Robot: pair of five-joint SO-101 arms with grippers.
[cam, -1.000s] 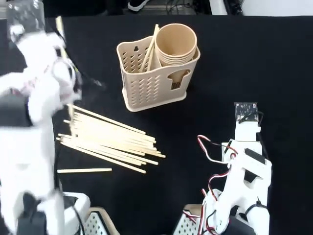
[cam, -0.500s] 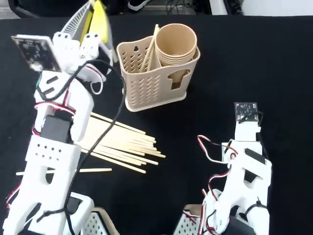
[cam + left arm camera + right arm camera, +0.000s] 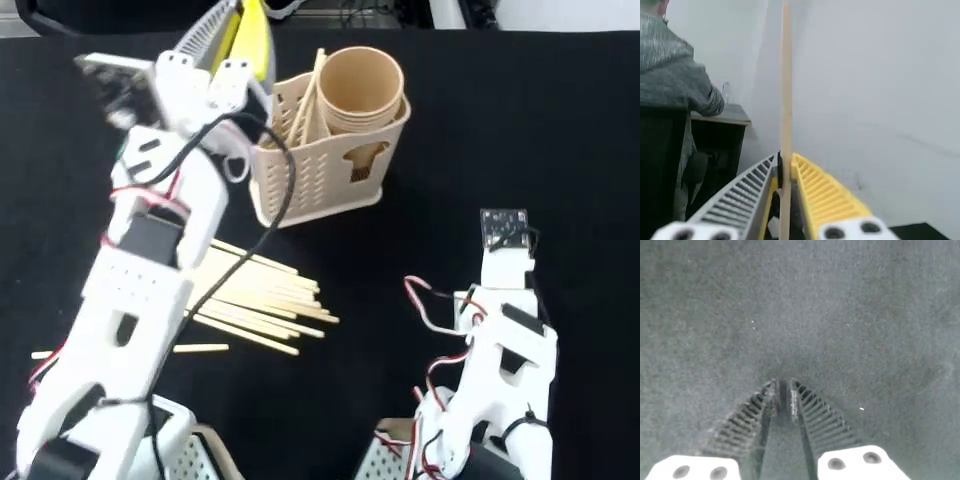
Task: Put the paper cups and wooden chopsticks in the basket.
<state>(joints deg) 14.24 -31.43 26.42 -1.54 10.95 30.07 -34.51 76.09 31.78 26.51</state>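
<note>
Progress judged partway: stack of smooth tan paper cups (image 3: 360, 85) already seated in the perforated beige plastic basket (image 3: 320, 170), a few thin wooden chopsticks (image 3: 305, 100) upright beside them. Left to clear: fanned pile of pale, straight loose sticks (image 3: 265, 300) on the black felt-like table (image 3: 520, 120), plus one stray (image 3: 190, 348) lying apart. Left gripper (image 3: 785, 162) clamped on a single chopstick (image 3: 785, 75), up near the basket's far side. Right gripper (image 3: 782, 395) pinched shut on nothing, low over the cloth.

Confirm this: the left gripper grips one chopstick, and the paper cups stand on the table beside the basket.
Wrong on the cups: the high view shows the paper cups stacked inside the basket. The left gripper does grip one chopstick.
</note>
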